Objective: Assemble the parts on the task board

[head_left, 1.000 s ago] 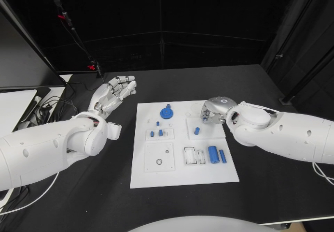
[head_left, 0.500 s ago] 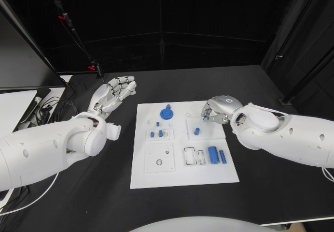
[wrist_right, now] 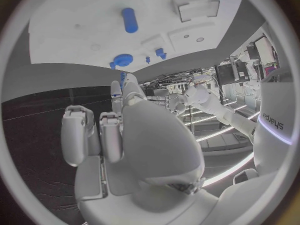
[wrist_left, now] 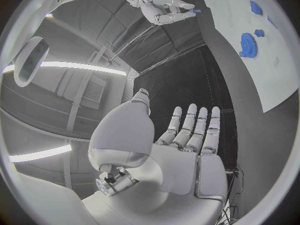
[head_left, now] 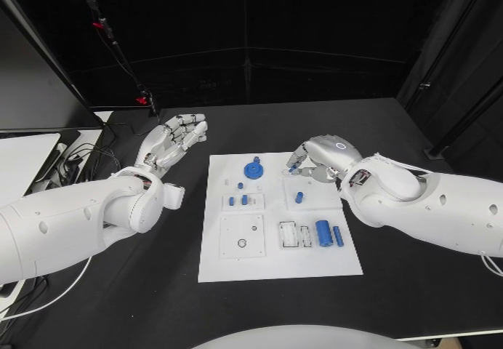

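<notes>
Bench [head_left: 398, 123]: black, task board [head_left: 278, 265] lies mid-bench between the two arms. Board is white, with raised white fixtures and blue parts spread over its far and right portions; near-left portion bare except one white square fixture [head_left: 241, 235].

Left hand [head_left: 173, 142]: off the board, over bare bench just beyond its far-left corner, fingers extended side by side, holding nothing. Idle, not in the way.

Right hand [head_left: 320, 158]: above the board's far-right corner, fingers curled inward. Left wrist view shows a small blue part [wrist_left: 195, 11] at its fingertips, so it looks like a pinch, though contact is too small to confirm.

Step, as a judgement: carrying a small piece over the board for seating; assembly looks early, most parts loose.

Parts, big to small: blue gear [head_left: 253, 171] at far centre; blue cylinder [head_left: 323, 233] near the right edge with a thinner blue pin [head_left: 336, 235] just beside it; short blue peg [head_left: 299, 196] on the fixture below the right hand; small blue bits [head_left: 237, 200] left of it.

Next move calls for lining the pinched piece over its seat and lowering it straight. The peg and gear sit near, could get knocked.
</notes>
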Motion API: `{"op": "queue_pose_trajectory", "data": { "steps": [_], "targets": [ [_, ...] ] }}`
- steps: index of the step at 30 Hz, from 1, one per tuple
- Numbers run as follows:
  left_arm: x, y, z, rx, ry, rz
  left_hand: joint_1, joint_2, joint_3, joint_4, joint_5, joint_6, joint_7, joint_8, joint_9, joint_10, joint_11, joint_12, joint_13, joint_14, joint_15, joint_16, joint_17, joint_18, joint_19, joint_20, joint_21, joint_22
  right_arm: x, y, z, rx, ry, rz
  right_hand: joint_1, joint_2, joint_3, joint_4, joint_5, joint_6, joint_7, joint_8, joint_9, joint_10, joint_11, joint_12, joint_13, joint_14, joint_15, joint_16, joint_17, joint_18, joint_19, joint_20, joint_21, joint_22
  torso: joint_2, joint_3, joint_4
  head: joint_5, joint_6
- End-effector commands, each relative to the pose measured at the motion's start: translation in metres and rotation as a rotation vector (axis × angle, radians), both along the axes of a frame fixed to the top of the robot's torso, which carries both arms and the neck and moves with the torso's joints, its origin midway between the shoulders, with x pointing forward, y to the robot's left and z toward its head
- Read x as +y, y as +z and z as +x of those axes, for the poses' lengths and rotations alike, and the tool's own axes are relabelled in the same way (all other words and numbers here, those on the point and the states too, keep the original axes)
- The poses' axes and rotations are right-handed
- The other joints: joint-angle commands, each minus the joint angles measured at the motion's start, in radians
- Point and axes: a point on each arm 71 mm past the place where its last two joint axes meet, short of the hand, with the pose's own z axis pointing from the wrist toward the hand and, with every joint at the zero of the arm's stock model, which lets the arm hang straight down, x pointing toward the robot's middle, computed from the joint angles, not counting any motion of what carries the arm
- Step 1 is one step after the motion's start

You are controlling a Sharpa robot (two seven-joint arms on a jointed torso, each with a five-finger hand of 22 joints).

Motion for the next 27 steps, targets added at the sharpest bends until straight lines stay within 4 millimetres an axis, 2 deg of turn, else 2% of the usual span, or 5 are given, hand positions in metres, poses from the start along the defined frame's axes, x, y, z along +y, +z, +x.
{"op": "queue_pose_trajectory", "data": {
  "steps": [1, 9, 16, 19, 27],
  "targets": [
    [-0.001, 0.007, -0.002, -0.078, -0.02, -0.031, 0.002, 0.012, -0.006, -0.001, 0.003, -0.008, 0.159, 0.003, -0.001, -0.008, 0.0, 0.005, -0.001, -0.008, 0.0, 0.005, -0.001, -0.019, 0.007, 0.0, 0.002, -0.001, 0.011, 0.007, -0.004, -0.045, 0.063, 0.063, 0.008, 0.002, 0.005, 0.0, -0.003, 0.006, 0.002, -0.007, 0.002, 0.009, 0.003, -0.005, 0.0, 0.092, 0.005, -0.002, 0.204, 0.006, 0.044, 0.009, 0.005, 0.197, 0.0, -0.0002, 0.0006, 0.014, -0.004],
    [-0.004, 0.007, -0.002, -0.079, -0.025, -0.033, 0.002, 0.012, -0.006, -0.001, 0.003, -0.008, 0.159, 0.003, -0.001, -0.008, 0.0, 0.005, -0.001, -0.008, 0.0, 0.005, -0.001, -0.019, 0.007, 0.0, 0.002, -0.001, 0.042, 0.003, -0.009, 0.019, 0.136, 0.07, 0.009, 0.002, 0.008, 0.0, -0.003, 0.007, 0.004, -0.008, 0.001, 0.011, 0.004, -0.007, 0.0, 0.092, 0.006, -0.002, 0.204, 0.006, 0.043, 0.01, 0.003, 0.197, 0.002, 0.0002, 0.0004, 0.043, -0.008],
    [-0.005, 0.007, -0.002, -0.079, -0.028, -0.034, 0.002, 0.012, -0.006, -0.001, 0.003, -0.008, 0.159, 0.003, -0.001, -0.008, 0.0, 0.005, -0.001, -0.008, 0.0, 0.005, -0.001, -0.019, 0.007, 0.0, 0.002, -0.001, 0.064, -0.012, -0.022, 0.103, 0.19, 0.056, 0.013, 0.003, 0.014, -0.001, -0.002, 0.007, 0.006, -0.012, 0.001, 0.012, 0.005, -0.013, 0.0, 0.093, 0.007, -0.002, 0.205, 0.007, 0.041, 0.011, 0.0, 0.195, -0.001, -0.0013, 0.0039, 0.054, -0.02],
    [-0.005, 0.007, -0.002, -0.079, -0.027, -0.033, 0.002, 0.012, -0.006, -0.001, 0.003, -0.008, 0.159, 0.003, -0.001, -0.008, 0.0, 0.005, -0.001, -0.008, 0.0, 0.005, -0.001, -0.019, 0.007, 0.0, 0.002, -0.001, 0.071, -0.021, -0.028, 0.141, 0.205, 0.045, 0.015, 0.004, 0.018, -0.002, -0.002, 0.007, 0.007, -0.013, 0.001, 0.013, 0.006, -0.016, 0.0, 0.093, 0.007, -0.001, 0.207, 0.009, 0.039, 0.012, -0.004, 0.192, -0.001, -0.0017, -0.0036, 0.064, -0.024],
    [-0.005, 0.007, -0.001, -0.079, -0.028, -0.034, 0.002, 0.012, -0.006, -0.001, 0.003, -0.008, 0.159, 0.003, -0.001, -0.008, 0.0, 0.005, -0.001, -0.008, 0.0, 0.005, -0.001, -0.019, 0.007, 0.0, 0.002, -0.001, 0.079, -0.045, -0.04, 0.226, 0.222, 0.001, 0.019, 0.004, 0.024, -0.004, -0.002, 0.007, 0.01, -0.017, 0.0, 0.014, 0.008, -0.022, 0.0, 0.093, 0.009, -0.001, 0.208, 0.01, 0.037, 0.014, -0.007, 0.19, -0.002, -0.0026, -0.0055, 0.066, -0.033]
  ]
}}
